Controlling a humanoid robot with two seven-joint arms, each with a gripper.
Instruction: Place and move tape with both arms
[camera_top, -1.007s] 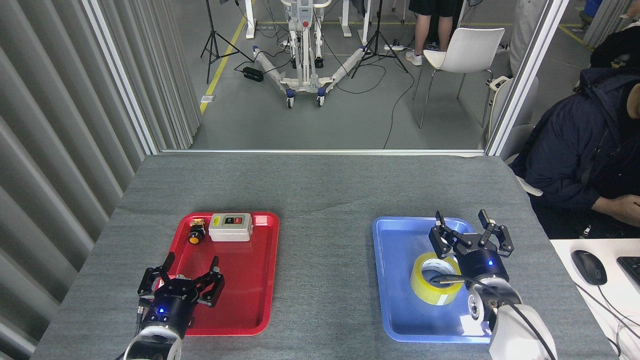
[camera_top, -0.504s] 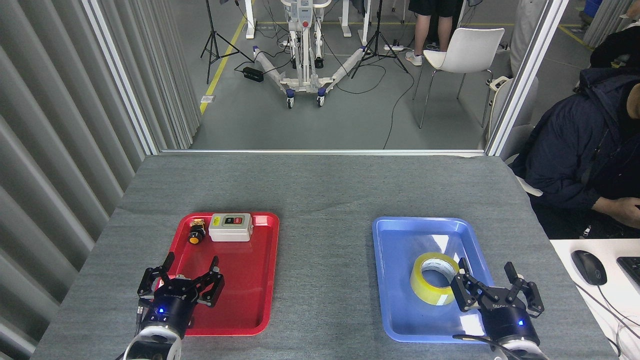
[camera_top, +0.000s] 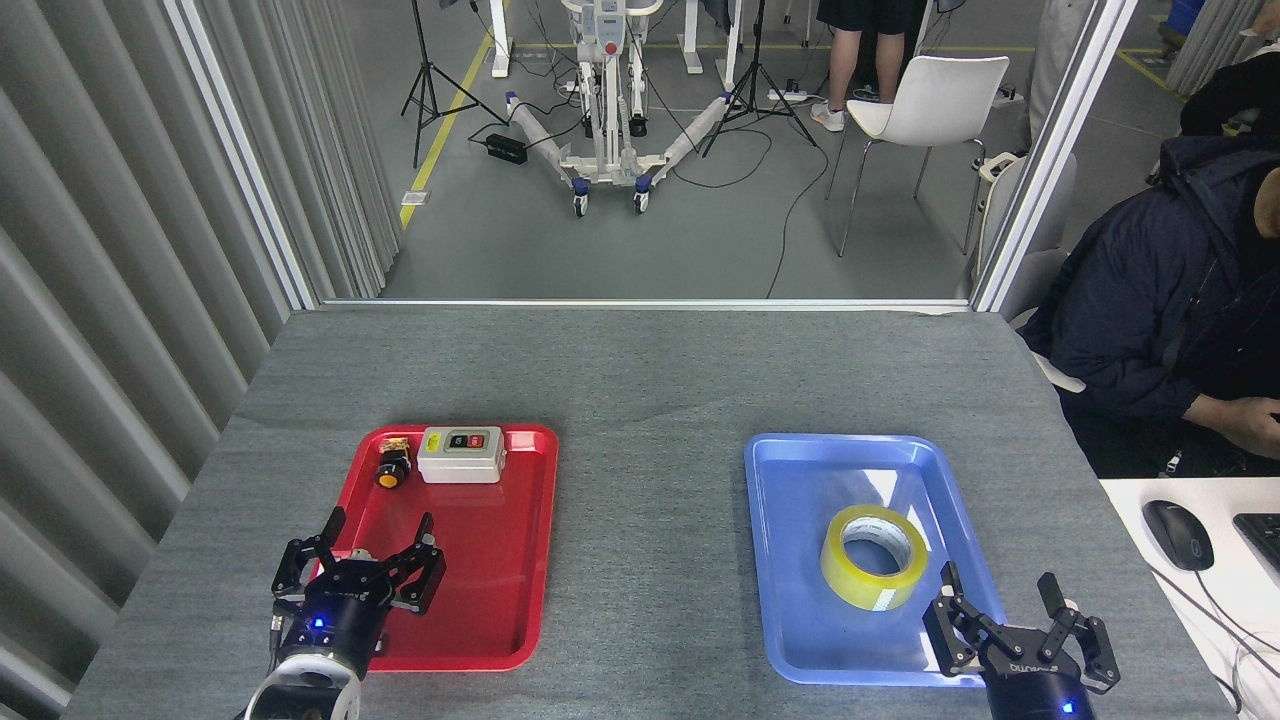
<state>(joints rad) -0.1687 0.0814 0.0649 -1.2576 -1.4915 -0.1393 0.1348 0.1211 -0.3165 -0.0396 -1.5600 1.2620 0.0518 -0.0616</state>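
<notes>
The yellow tape (camera_top: 873, 556) lies flat in the blue tray (camera_top: 800, 500), its white core showing. My right gripper (camera_top: 1000, 592) stands open and empty at the tray's near right corner, just below and to the right of the roll, not touching it. Over the near left corner of the red tray (camera_top: 500, 560) my left gripper (camera_top: 378, 530) is open with nothing between its fingers.
A grey-white switch box (camera_top: 461, 454) and a small black-and-yellow button part (camera_top: 391, 467) sit at the red tray's far end. A seated person (camera_top: 1170, 320) is at the table's right edge, beside a white desk with a mouse (camera_top: 1177, 533).
My right gripper has drawn back toward me, from over the tape to the tray's near right corner. The tape stayed in place. The left gripper barely moved.
</notes>
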